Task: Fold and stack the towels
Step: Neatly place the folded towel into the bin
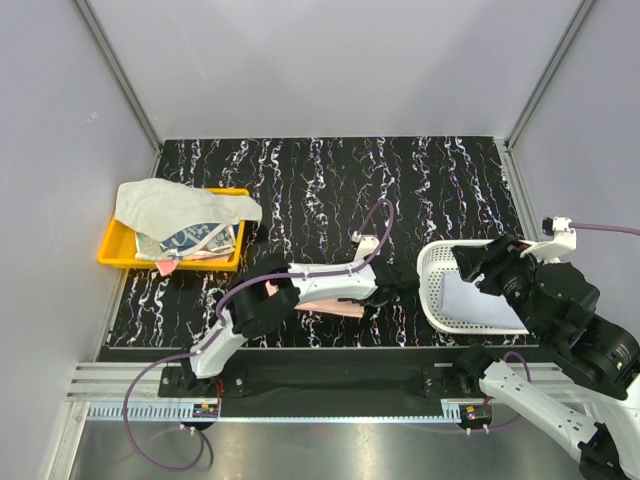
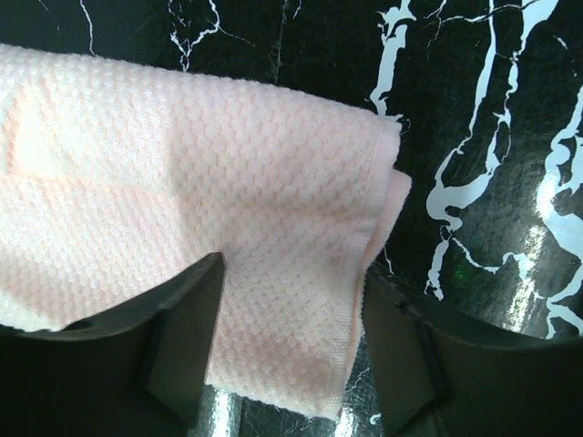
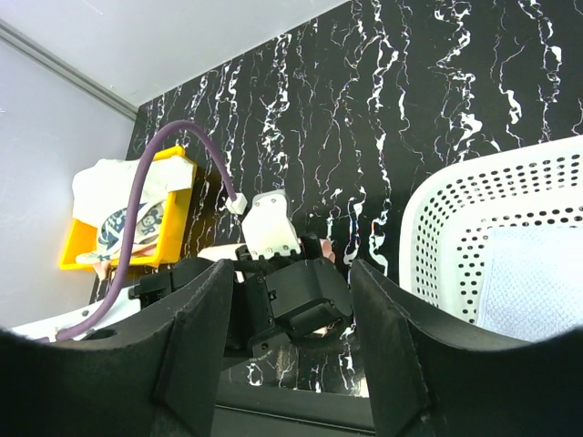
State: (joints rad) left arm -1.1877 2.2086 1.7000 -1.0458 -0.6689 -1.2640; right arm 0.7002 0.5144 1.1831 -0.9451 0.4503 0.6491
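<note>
Where it lies folded, the pink towel [image 2: 182, 164] shows waffle texture.

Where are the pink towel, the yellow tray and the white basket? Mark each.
pink towel [image 2: 182, 182], left wrist view, middle of its top layer.
yellow tray [image 1: 112, 250], top external view, its left rim.
white basket [image 1: 430, 285], top external view, its left wall.

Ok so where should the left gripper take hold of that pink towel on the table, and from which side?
Probably the doubled end of the pink towel, where a lower layer peeks out under the top one. It lies flat on the table, so come from above at a slant; the open left gripper straddles that end's corner.
</note>
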